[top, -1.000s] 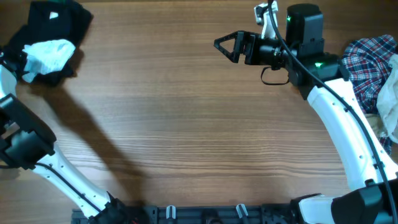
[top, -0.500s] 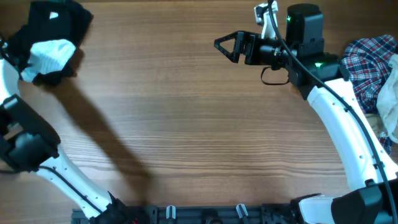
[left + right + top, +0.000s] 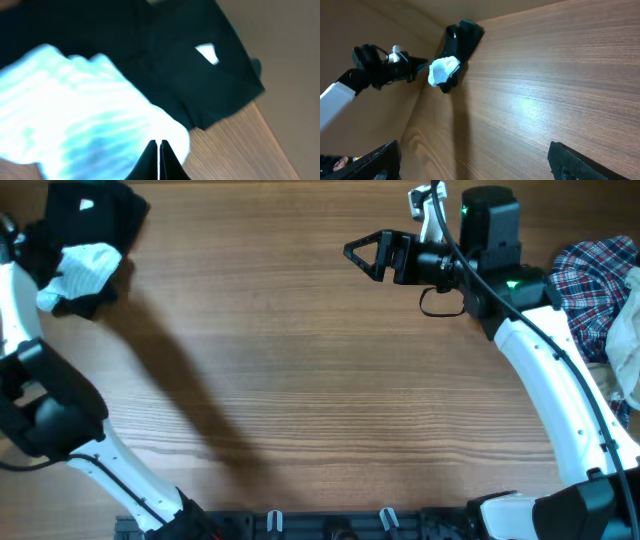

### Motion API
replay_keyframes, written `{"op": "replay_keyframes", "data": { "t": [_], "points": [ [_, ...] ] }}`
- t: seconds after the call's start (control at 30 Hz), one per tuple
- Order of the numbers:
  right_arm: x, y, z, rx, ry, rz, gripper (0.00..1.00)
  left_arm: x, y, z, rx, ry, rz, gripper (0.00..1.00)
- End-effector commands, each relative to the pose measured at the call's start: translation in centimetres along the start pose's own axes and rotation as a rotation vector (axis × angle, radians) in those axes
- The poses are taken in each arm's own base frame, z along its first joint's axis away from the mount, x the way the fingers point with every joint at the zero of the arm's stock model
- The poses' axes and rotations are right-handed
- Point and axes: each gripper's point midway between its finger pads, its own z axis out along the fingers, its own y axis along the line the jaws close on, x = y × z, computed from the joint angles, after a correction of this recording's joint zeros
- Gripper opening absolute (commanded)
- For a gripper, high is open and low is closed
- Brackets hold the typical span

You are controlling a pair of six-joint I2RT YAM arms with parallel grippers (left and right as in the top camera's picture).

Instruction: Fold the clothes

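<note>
Left pincer (image 3: 159,146) is shut and empty above the pale-blue garment (image 3: 85,115), right pincer (image 3: 475,162) gapes open; the black garment (image 3: 200,85) beneath may snag and follow.

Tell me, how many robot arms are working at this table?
2. The left arm reaches up the table's left edge to the pale-blue garment; the right arm stretches up the right side beside the plaid shirt. No others show.
</note>
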Motion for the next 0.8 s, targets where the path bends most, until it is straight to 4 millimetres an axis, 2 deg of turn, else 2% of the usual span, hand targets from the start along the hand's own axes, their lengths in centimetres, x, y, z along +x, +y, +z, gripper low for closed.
{"op": "replay_keyframes", "data": {
  "t": [0.0, 0.13, 0.23, 0.47, 0.53, 0.63, 0.77],
  "points": [
    [0.0, 1.0, -0.6, -0.033, -0.002, -0.034, 0.95, 2.3, 0.1, 2.1, -0.028, 0.051, 0.029, 0.04],
    [0.0, 1.0, -0.6, -0.033, -0.002, -0.034, 0.95, 3.0, 1.5, 3.4, -0.085, 0.060, 0.028, 0.05],
    [0.0, 1.0, -0.6, -0.033, -0.002, -0.034, 0.95, 4.0, 3.4, 4.9, -0.137, 0.084, 0.018, 0.06],
    [0.0, 1.0, -0.6, -0.033, -0.002, -0.035, 0.95, 6.2, 5.2, 7.0, -0.171, 0.144, 0.008, 0.11],
    [0.0, 1.0, -0.6, -0.033, -0.002, -0.034, 0.95, 6.1, 5.2, 6.9, -0.169, 0.142, 0.008, 0.11],
    [0.0, 1.0, -0.6, -0.033, -0.002, -0.034, 0.95, 5.0, 4.0, 5.7, -0.142, 0.114, 0.013, 0.09],
    [0.0, 1.0, -0.6, -0.033, -0.002, -0.035, 0.95, 2.0, 1.4, 2.0, -0.092, 0.032, 0.026, 0.08]
  ]
}}
